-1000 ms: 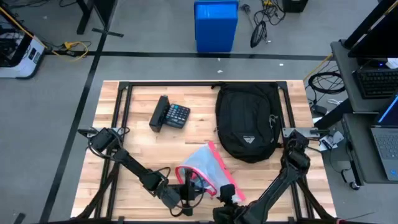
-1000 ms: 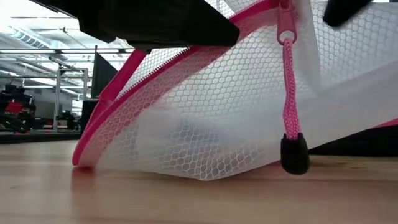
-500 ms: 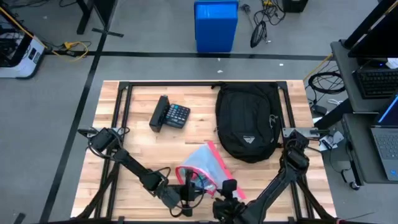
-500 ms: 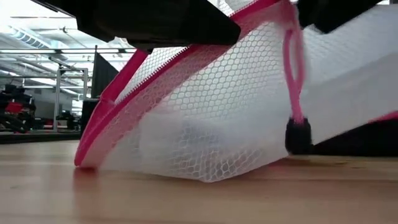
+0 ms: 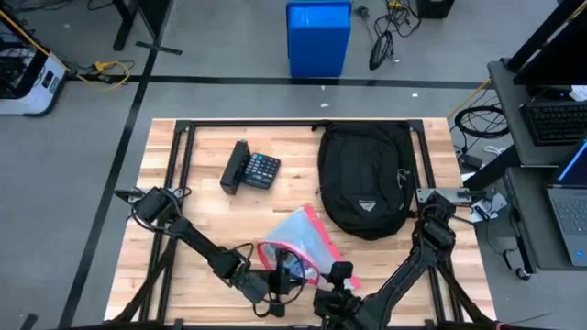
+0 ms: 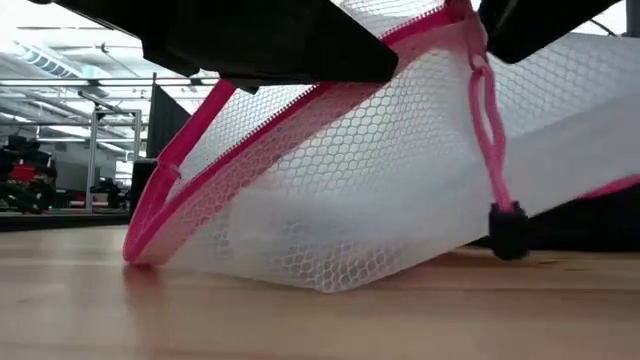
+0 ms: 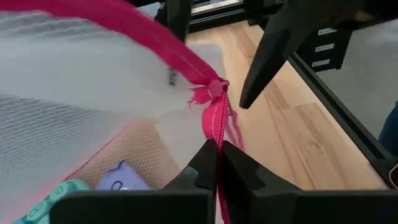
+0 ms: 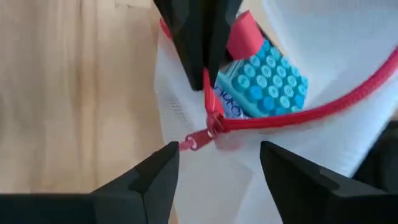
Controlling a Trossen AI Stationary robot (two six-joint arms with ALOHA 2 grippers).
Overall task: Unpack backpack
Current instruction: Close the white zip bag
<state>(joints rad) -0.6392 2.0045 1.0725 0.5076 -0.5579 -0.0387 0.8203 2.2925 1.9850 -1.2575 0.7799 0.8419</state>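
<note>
From above I see the backpack (image 5: pixel 365 180) lying flat toward the bench's far right corner, logo patch facing up, nothing touching it. My left gripper (image 7: pixel 219 163) is at the near edge of the bench, clenched on the pink zipper tape of a white mesh pouch (image 5: pixel 298 243) (the tape runs straight between its fingers in the left wrist view). The pouch is tilted, one end resting on the wood and the other lifted, as the low view shows, with its black-tipped zipper pull (image 6: pixel 508 230) hanging close to the bench top. My right gripper (image 8: pixel 217 171) sits just beside the left one at the near edge, fingers spread apart on either side of the zipper slider, grasping nothing. Inside the pouch I can see something teal with a dotted pattern (image 8: pixel 264 81). A black calculator (image 5: pixel 251 169) rests toward the far left corner, well apart from the backpack.
</note>
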